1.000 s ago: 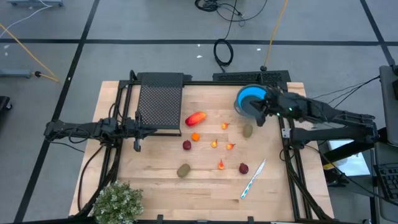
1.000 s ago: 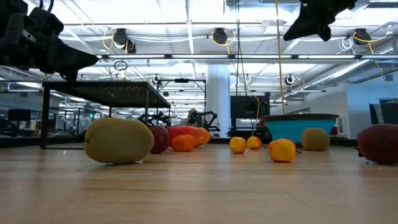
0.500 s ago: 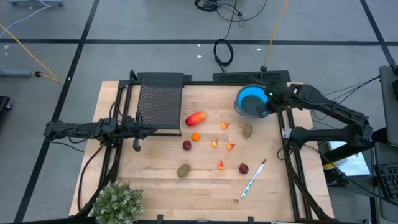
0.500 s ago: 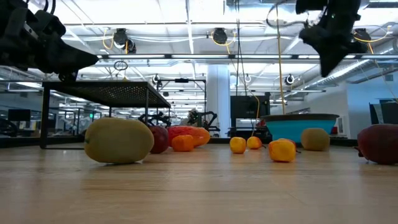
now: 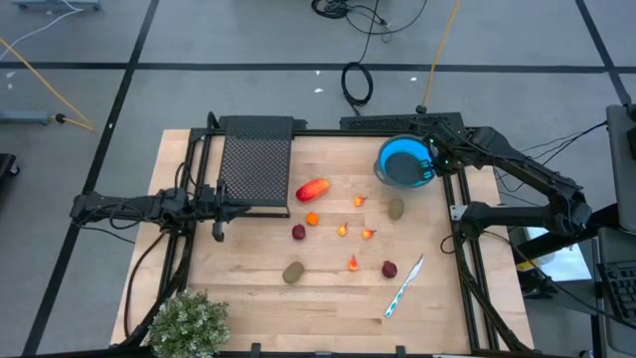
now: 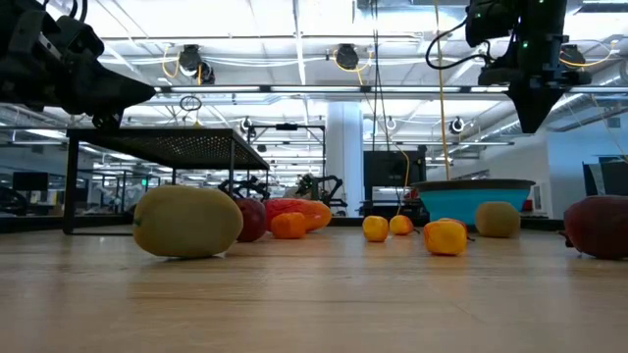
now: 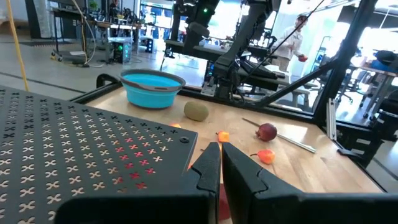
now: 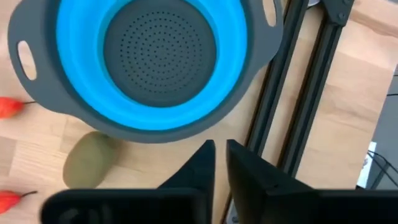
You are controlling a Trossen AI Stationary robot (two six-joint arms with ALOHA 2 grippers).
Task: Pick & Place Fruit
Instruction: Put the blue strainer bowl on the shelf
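Seeing the right gripper (image 8: 219, 163) parked high over the far right corner of the table, at the rim of the blue colander (image 5: 402, 161). From its wrist cam the fingers (image 8: 198, 167) stand a narrow slit apart with nothing between them. Colander bowl looks bare inside from that cam.

Left gripper (image 7: 220, 163) sits at the left side of the table, next to the black mesh stand (image 5: 256, 164); fingers pressed together, holding nothing.

All fruit is on the wood table (image 5: 248, 283):
- elongated red-orange piece (image 5: 313, 188) just beside the mesh stand
- brown-green oval (image 5: 396, 209) near the colander, on the table beside it
- second brown-green oval (image 5: 293, 270) toward the near edge
- dark red ball (image 5: 298, 232) mid-table, another dark red ball (image 5: 389, 268) near the white-and-blue knife (image 5: 404, 285)
- small orange bits (image 5: 343, 230) scattered between them

Bushy plant (image 5: 187, 322) at the near left corner.
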